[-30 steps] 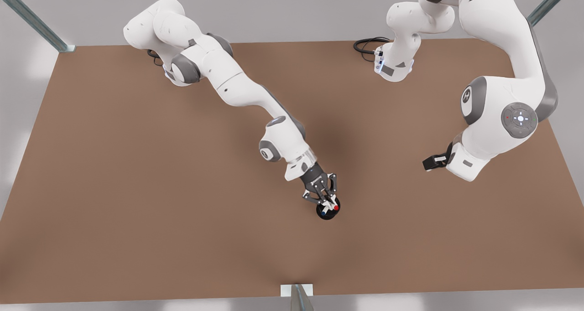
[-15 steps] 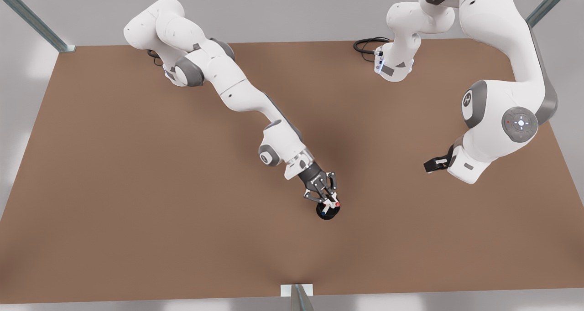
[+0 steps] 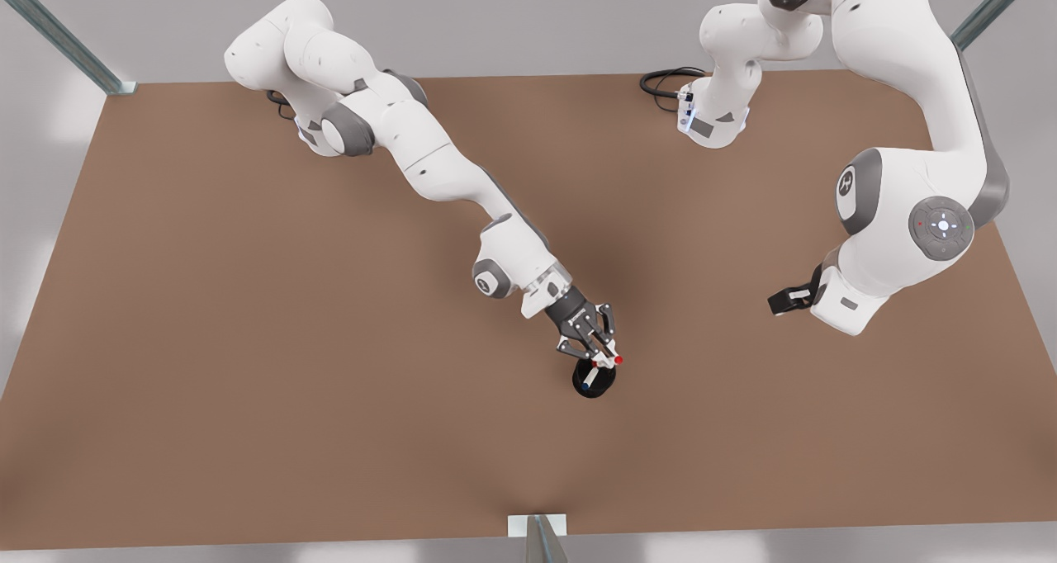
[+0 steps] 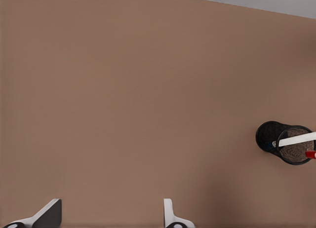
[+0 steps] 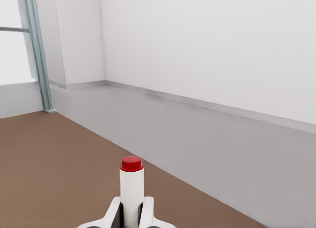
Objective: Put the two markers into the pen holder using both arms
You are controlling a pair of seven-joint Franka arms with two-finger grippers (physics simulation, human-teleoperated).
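My right gripper [image 3: 600, 357] hangs just over the black pen holder [image 3: 591, 385] in the middle of the brown table. It is shut on the red-capped marker [image 3: 616, 361], whose white barrel slants down toward the cup. In the right wrist view the red marker [image 5: 132, 186] stands up between the fingers of the right gripper [image 5: 132, 210]. The blue-capped marker [image 3: 585, 387] sits inside the holder. My left gripper [image 3: 782, 301] waits far off at the front view's right. Its open fingers [image 4: 170, 217] show in the left wrist view, with the pen holder [image 4: 270, 135] and a white barrel [image 4: 296, 138] in the distance.
The brown table [image 3: 248, 340] stretches wide around the holder. Both arm bases stand at its far edge, with a black cable [image 3: 665, 80] beside one. Metal frame posts [image 3: 58, 35] rise at the far corners, and a bracket [image 3: 537, 530] sits at the near edge.
The right gripper has shifted a little toward the front view's right and far side, carrying the red end off the holder's centre. The left arm has barely moved.
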